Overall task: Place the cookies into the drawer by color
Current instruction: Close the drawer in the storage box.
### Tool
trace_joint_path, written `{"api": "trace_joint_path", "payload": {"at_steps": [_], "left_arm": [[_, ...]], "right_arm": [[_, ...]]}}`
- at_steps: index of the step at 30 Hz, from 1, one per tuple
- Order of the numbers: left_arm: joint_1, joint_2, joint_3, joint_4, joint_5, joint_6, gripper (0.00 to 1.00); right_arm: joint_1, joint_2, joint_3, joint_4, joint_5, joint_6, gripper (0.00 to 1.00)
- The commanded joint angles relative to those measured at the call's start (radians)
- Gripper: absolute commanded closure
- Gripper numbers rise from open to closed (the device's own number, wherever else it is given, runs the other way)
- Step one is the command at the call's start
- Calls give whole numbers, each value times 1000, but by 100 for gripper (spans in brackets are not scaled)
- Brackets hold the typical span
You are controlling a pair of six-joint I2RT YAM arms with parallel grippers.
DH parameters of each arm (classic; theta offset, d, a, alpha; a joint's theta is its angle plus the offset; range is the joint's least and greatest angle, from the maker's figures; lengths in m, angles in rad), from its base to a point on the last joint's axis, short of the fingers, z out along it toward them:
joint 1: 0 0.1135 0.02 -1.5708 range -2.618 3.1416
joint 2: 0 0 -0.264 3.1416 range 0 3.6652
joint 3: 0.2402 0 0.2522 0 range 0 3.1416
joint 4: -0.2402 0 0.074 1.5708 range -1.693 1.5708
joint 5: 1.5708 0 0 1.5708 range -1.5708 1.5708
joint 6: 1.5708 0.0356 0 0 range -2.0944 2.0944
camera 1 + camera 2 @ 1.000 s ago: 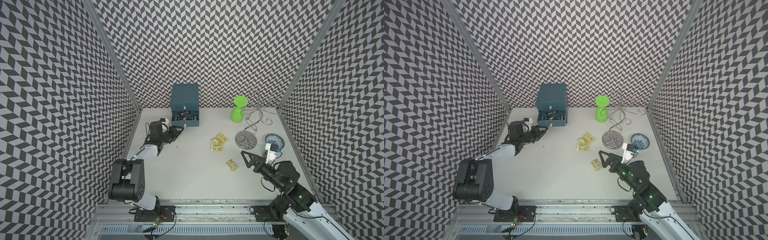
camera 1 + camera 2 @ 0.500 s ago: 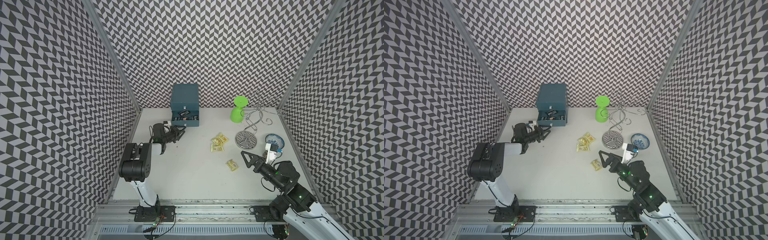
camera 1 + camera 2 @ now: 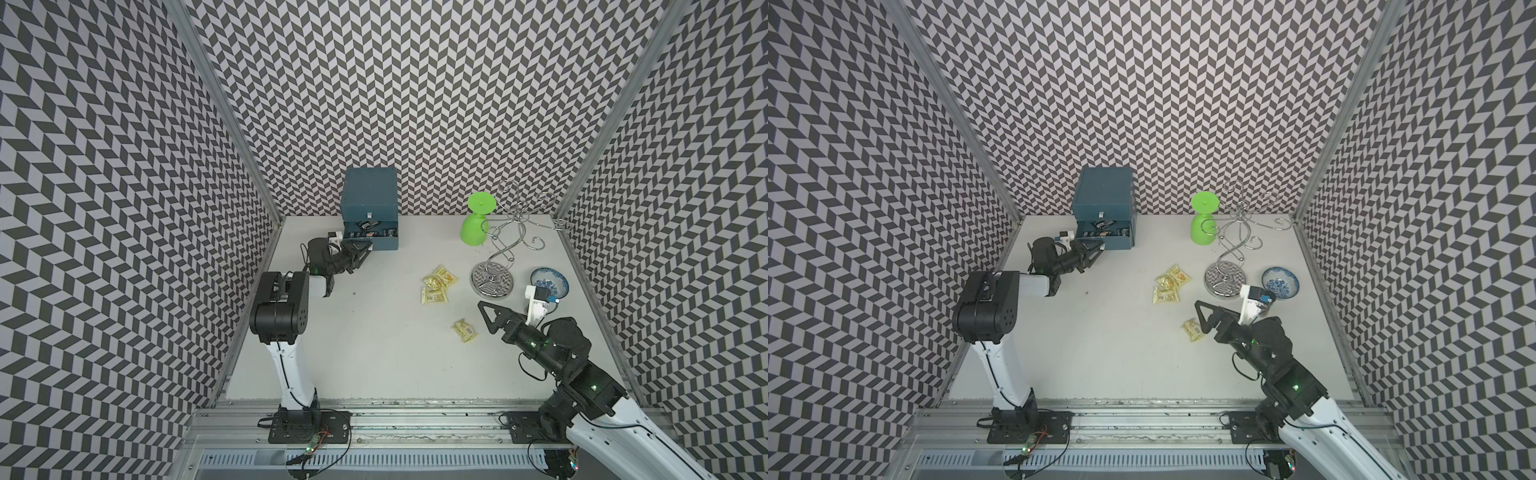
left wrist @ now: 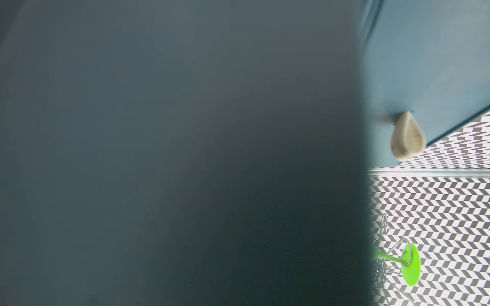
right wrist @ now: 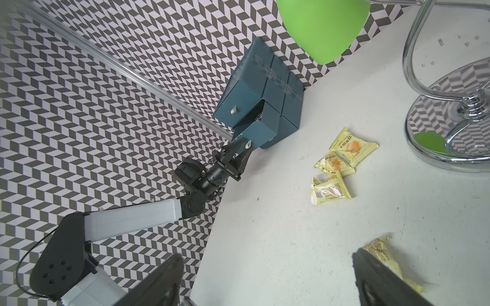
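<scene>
Drawer (image 3: pixel 370 195): by the back wall, one tray pulled out, black cookies (image 3: pixel 370 226) inside.
Right gripper (image 5: pixel 266 255): jaws wide apart well above the table, idle.
Left gripper (image 5: pixel 240 145): at the tray's pull tab (image 5: pixel 248 144); can't tell if pinching.
Yellow pile (image 3: pixel 436 284): waiting mid-table.

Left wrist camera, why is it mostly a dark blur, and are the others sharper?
Left wrist view: something dark at the lens fills most of it, unfocused; only the strip with the drawer and its pull tab is legible. Right wrist view: cookies sharp, its fingers blurred. Top views: sharp, evenly lit.
</scene>
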Motion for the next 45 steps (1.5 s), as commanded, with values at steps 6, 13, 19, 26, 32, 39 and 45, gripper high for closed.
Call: {"api": "trace_joint_path", "payload": {"at_steps": [6, 13, 19, 26, 32, 39, 45], "left_arm": [[7, 105, 100, 101, 6, -69, 65], [9, 195, 192, 159, -17, -140, 65], [18, 218, 231, 171, -50, -168, 65], [30, 241, 235, 161, -69, -215, 64], [32, 248, 248, 173, -88, -246, 65], [34, 277, 312, 94, -90, -243, 65], [35, 282, 313, 84, -91, -237, 65]], "right_arm": [[3, 23, 6, 93, 14, -1, 0], [4, 35, 12, 94, 13, -11, 0], [4, 19, 12, 77, 22, -15, 0], [3, 7, 19, 58, 30, -22, 0], [3, 0, 19, 53, 25, -20, 0], [3, -19, 22, 33, 31, -20, 0], [3, -46, 14, 22, 37, -14, 0]]}}
